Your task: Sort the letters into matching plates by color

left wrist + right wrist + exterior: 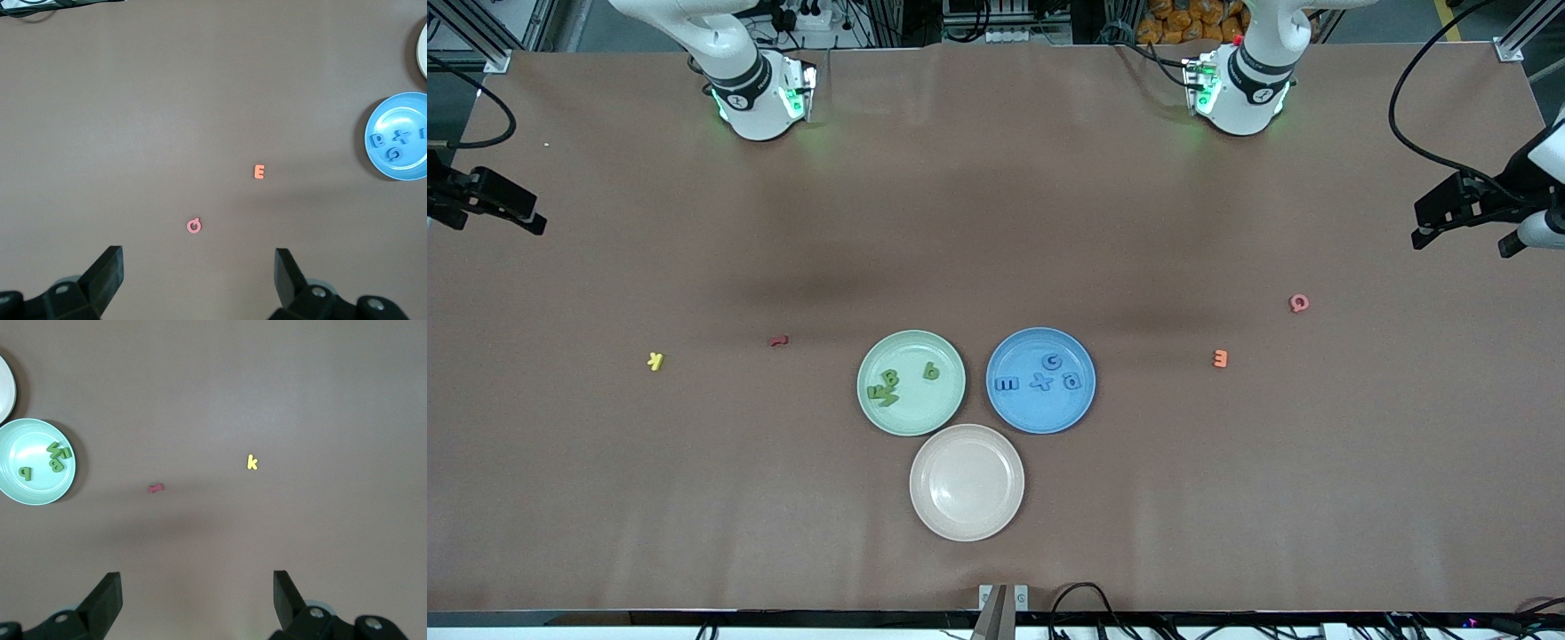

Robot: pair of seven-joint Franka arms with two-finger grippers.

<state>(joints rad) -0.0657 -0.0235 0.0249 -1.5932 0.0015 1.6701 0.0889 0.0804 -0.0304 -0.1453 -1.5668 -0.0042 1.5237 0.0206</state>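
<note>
Your sort looks finished. The green letters (889, 388) lie in the green plate (911, 422), well ahead of the released, empty right end effector (197, 600). The blue letters (1040, 380) sit in the blue plate (1040, 422), off from the equally released left end effector (200, 277). Both arms wait.

Green letters (57, 458) in pale green plate (20, 495), yellow K (251, 462), dark red piece (156, 488) — jaws spread wide
</note>
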